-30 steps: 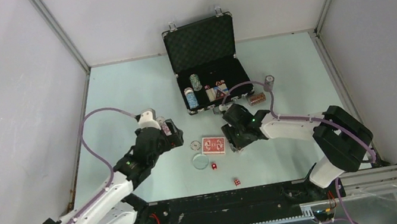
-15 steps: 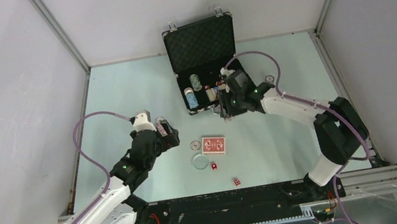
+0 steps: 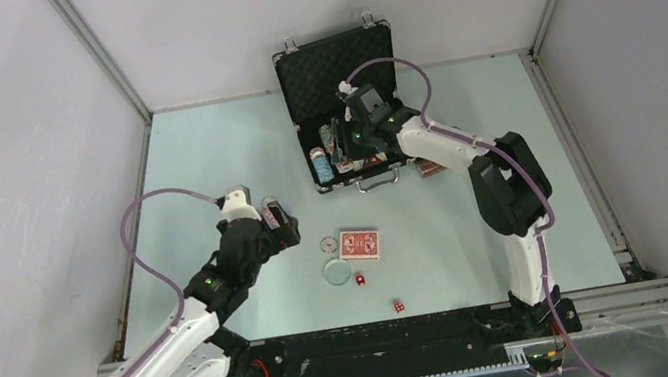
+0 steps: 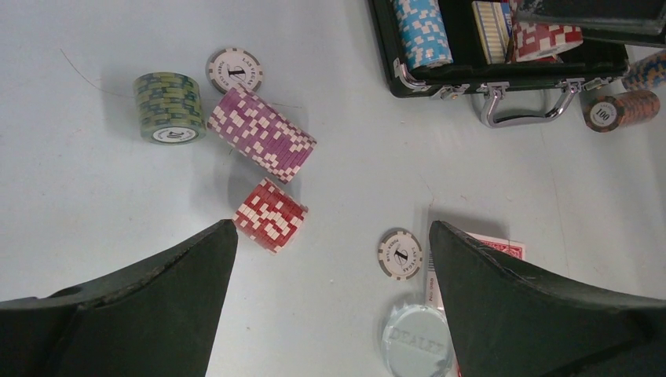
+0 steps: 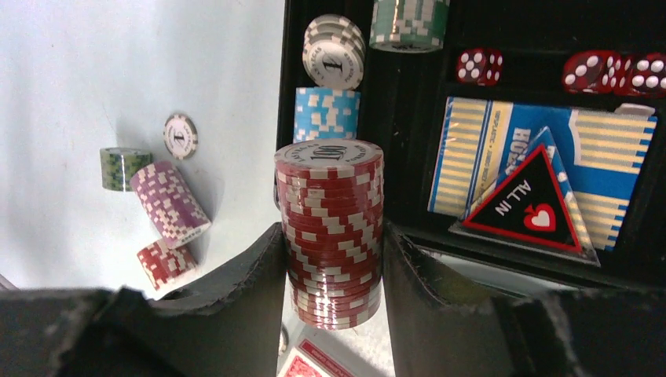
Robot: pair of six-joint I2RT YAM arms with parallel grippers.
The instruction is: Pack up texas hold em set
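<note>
From above, you have swung the right pincer (image 3: 344,144) off the middle of the surface (image 3: 222,145) and out to the open briefcase (image 3: 336,69) at the far edge within the last second. The left pincer (image 3: 279,223) has barely shifted and hangs toward the left edge. The red-backed cards (image 3: 359,243), the clear disc (image 3: 335,271) and two red dice (image 3: 361,279) lie loose in the middle, toward the near edge. In the left wrist view, that pincer stands wide apart and empty above a fallen red stack (image 4: 271,214), with a purple stack (image 4: 261,133) and a green stack (image 4: 167,106) just beyond. In the right wrist view, the pincer is clamped on a red-and-white chip stack (image 5: 330,236), held upright at the briefcase's left side, though I cannot tell for sure whether it hangs over a slot or over the rim. So one stack looks about to go in. I judge the packing roughly midway, with several stacks, the cards, the disc and the dice left out.
</note>
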